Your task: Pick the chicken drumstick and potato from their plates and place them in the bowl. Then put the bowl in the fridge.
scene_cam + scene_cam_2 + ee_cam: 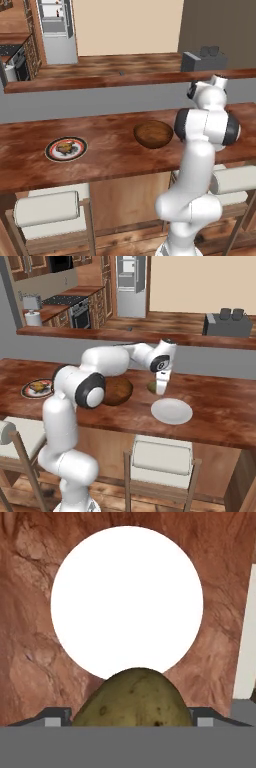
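Now: gripper (131, 724) clamped on potato (132, 698) above white plate (127, 597) | drumstick plate (66, 148), bowl (153, 134) apparently empty

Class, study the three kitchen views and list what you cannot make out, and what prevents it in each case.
- Gripper fingers, hand view: lower part hidden by the grey band; the potato sits between them.
- Bowl, right base view: partly hidden behind the arm.
- Food on the black-rimmed plate, left base view: too small to identify.
- Fridge shelves: too distant.

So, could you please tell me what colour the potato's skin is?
The potato is dull olive-brown with small dark specks, clearest in the hand view.
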{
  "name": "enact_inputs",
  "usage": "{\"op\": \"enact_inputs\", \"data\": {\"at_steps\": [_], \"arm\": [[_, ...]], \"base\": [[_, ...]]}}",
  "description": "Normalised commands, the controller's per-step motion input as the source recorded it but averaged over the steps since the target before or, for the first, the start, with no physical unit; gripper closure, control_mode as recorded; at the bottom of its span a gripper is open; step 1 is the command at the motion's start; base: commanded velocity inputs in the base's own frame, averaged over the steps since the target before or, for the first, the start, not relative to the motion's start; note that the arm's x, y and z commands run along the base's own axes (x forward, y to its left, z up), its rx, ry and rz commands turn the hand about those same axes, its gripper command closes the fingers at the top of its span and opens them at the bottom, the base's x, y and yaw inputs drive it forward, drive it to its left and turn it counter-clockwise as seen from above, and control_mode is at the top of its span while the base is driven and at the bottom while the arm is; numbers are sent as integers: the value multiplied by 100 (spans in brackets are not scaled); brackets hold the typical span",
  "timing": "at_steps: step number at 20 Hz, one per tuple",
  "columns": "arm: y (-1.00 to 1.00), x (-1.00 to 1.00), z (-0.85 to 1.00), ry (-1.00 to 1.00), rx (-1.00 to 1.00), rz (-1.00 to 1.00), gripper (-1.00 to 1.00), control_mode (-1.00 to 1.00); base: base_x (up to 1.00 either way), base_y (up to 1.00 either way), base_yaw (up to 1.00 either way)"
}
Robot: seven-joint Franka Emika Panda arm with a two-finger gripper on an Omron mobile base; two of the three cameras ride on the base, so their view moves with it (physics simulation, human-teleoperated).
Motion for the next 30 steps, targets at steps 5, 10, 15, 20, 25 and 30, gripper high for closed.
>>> {"op": "enact_inputs", "data": {"at_steps": [5,10,15,20,25,30], "arm": [[74,0,22,-17,-1,0,100,-100],[81,1,10,-16,-6,0,100,-100],[62,20,15,-5,-4,0,100,-100],[40,24,19,8,0,2,100,-100],[55,23,-5,0,-3,9,100,-100],[27,31,-1,0,0,8,100,-100]], "base": [[0,0,0],[0,0,0],[0,0,0],[0,0,0],[0,0,0],[0,0,0]]}}
